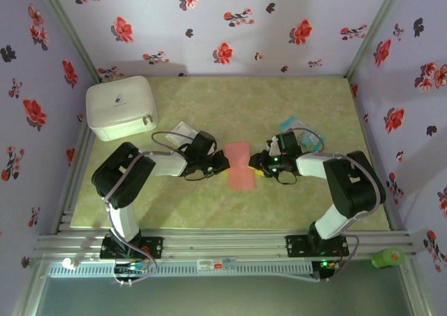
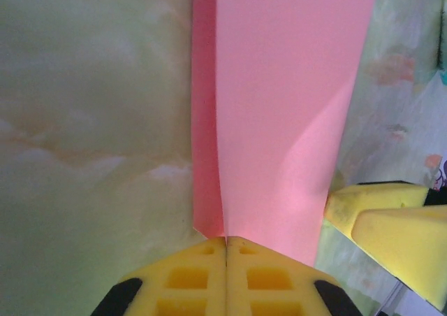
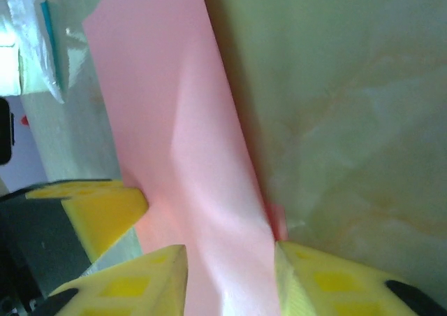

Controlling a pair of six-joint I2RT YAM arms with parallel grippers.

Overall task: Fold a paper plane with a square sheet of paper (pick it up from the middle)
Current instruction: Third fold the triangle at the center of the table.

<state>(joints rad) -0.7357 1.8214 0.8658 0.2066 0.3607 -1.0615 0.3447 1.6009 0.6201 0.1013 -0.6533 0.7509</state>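
I see two matching arms, the left arm (image 1: 124,180) and the right arm (image 1: 353,187), each made of rounded black joint housings joined by white links, on a black base plate (image 1: 130,247). Thin grey cables (image 1: 165,135) trail from them. The left gripper (image 1: 225,163) and right gripper (image 1: 257,163) have yellow fingers (image 2: 269,260) moulded with square pockets and black corner patches. A small green light (image 1: 277,160) glows on the right wrist.

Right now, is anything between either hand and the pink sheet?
Nothing visible does. The left hand is shut on one edge of the pink sheet; the right hand is open with the opposite edge between its fingers. The pale packet and the teal packet lie farther back, clear of both.
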